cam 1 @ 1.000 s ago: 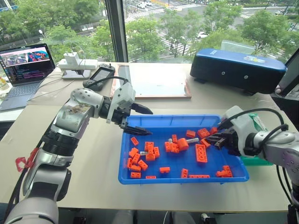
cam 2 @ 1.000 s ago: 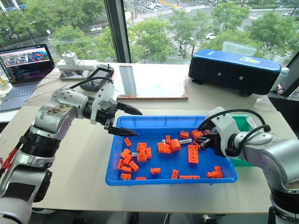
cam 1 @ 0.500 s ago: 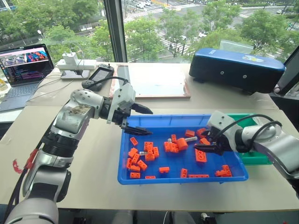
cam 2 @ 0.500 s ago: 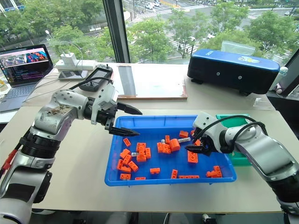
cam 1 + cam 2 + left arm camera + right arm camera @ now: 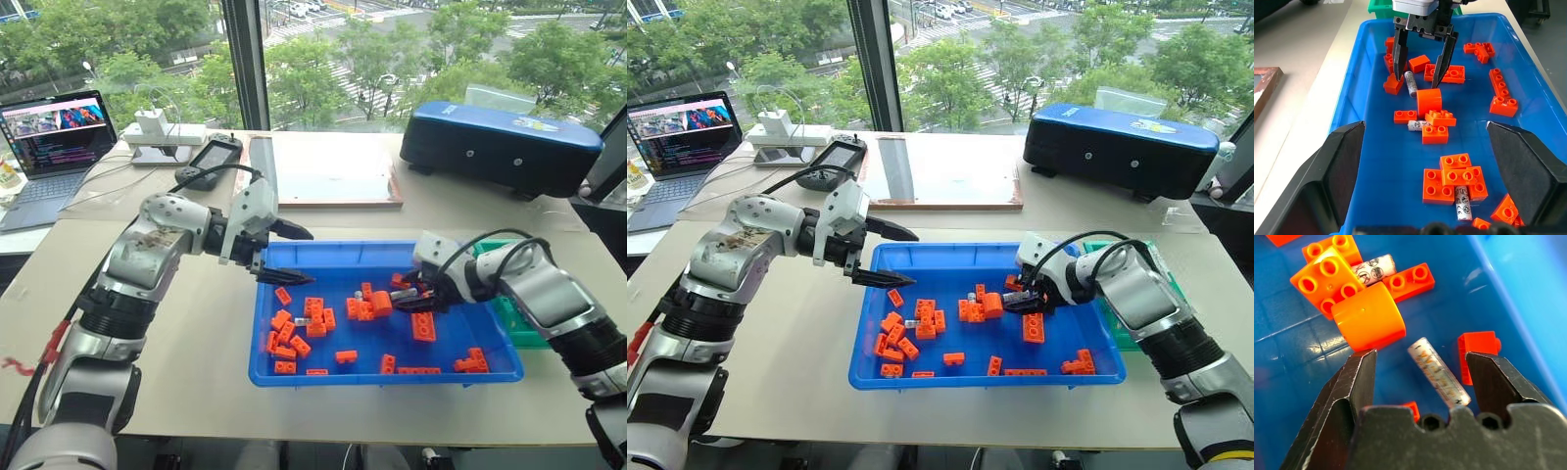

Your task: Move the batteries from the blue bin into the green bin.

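The blue bin (image 5: 343,249) lies in front of me, strewn with orange bricks. Batteries lie among them: one (image 5: 1410,83) near the far right end, one (image 5: 1417,125) beside a brick pile, one (image 5: 1463,201) nearer the left end. My right gripper (image 5: 409,294) is open and lowered into the bin, its fingers (image 5: 1359,382) on either side of the first battery (image 5: 1438,371) without gripping it. My left gripper (image 5: 297,257) hangs open over the bin's left end, holding nothing. The green bin (image 5: 521,331) stands right of the blue bin, partly hidden by my right arm.
Orange bricks (image 5: 313,318) and an orange curved block (image 5: 1369,318) crowd the battery. A dark navy case (image 5: 500,147) sits at the back right, a flat board (image 5: 328,171) behind the bin, and a laptop (image 5: 54,132) and handheld device (image 5: 208,159) at the back left.
My right gripper has moved left and down into the blue bin, rolled, and opened wider around a battery. The left arm has held still.
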Controlling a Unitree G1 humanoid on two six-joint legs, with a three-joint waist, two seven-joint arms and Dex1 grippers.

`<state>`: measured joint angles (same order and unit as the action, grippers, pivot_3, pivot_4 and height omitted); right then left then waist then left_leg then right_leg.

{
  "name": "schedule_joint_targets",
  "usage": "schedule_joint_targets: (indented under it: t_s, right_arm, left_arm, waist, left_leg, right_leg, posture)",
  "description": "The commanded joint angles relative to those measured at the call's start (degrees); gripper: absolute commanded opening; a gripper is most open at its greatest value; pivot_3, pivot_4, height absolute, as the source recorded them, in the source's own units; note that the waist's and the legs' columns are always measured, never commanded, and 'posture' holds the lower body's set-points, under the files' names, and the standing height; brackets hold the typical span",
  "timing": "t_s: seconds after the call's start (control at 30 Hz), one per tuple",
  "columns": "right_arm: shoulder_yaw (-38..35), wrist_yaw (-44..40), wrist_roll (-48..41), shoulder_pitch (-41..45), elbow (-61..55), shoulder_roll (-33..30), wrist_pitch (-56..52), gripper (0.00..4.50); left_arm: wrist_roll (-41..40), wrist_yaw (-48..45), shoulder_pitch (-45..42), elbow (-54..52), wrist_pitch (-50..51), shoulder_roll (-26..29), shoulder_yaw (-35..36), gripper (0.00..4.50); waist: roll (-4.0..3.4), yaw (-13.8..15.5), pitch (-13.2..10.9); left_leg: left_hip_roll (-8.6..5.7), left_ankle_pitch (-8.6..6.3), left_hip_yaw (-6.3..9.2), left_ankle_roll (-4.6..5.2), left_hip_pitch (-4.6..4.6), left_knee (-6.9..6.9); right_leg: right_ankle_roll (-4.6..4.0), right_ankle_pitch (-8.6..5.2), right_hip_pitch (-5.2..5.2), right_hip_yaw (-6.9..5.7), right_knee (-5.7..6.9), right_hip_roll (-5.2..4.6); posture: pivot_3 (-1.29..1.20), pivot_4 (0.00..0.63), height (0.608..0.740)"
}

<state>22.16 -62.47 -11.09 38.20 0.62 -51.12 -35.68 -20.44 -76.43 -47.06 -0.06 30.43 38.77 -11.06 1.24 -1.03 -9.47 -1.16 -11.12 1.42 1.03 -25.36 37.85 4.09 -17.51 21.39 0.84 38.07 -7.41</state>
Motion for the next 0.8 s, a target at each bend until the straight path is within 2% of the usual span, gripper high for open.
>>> schedule_joint_targets:
  t_s: [0.03,0.1,0.2,0.43,0.6,0.8]
  right_arm:
    - [-0.85,-0.87,1.96,-0.30,0.58,0.31,1.48,3.42]
    - [-0.89,-1.04,2.51,-0.61,1.42,0.78,1.70,3.42]
    - [-0.37,-1.19,4.04,-0.88,2.57,1.10,2.60,2.77]
    - [-0.87,-2.04,6.09,-1.51,3.59,2.01,3.28,0.34]
    - [-2.14,-1.90,6.19,-1.07,3.37,2.55,2.72,0.25]
    - [-8.56,-2.58,3.14,2.69,0.45,0.20,-1.74,0.25]
  left_arm:
    - [-1.31,0.68,0.38,-3.24,0.91,1.05,1.88,4.27]
    - [-1.37,0.92,0.47,-3.54,1.17,1.07,1.90,4.27]
    - [-1.44,1.17,0.41,-3.87,1.39,0.97,1.82,4.27]
    - [-1.43,1.27,-0.02,-3.85,1.51,0.94,1.67,4.27]
    - [-1.47,1.35,0.01,-3.87,1.44,0.84,1.66,4.27]
    - [-1.26,1.14,-0.47,-2.79,0.65,0.27,1.40,4.27]
  waist:
    - [0.00,0.00,0.00]
    - [0.00,0.01,0.00]
    - [0.00,0.01,0.00]
    - [0.00,0.01,0.00]
    - [0.00,0.01,0.00]
    - [-0.01,0.04,-0.01]
  left_leg:
    - [0.00,0.00,0.00,0.00,0.00,0.00]
    - [0.00,0.00,0.00,0.00,0.00,0.00]
    - [0.00,0.00,0.00,0.00,0.01,0.00]
    - [0.00,0.01,0.01,-0.02,0.02,0.00]
    - [0.00,0.01,0.01,-0.02,0.02,0.00]
    - [-0.01,0.01,0.00,-0.02,0.01,0.00]
  right_leg:
    - [0.00,0.00,0.00,0.00,0.00,0.00]
    - [0.00,0.00,0.00,0.00,0.00,0.00]
    - [0.00,0.00,-0.01,0.00,0.00,0.00]
    - [0.00,0.00,-0.01,-0.01,0.00,0.00]
    - [0.00,0.00,-0.02,-0.01,-0.01,0.00]
    - [0.00,0.00,0.00,0.00,0.00,0.00]
  posture:
    - [0.00,0.150,0.732]
    - [0.00,0.150,0.732]
    - [0.00,0.150,0.732]
    - [0.00,0.150,0.732]
    - [0.00,0.150,0.732]
    - [0.00,0.150,0.732]
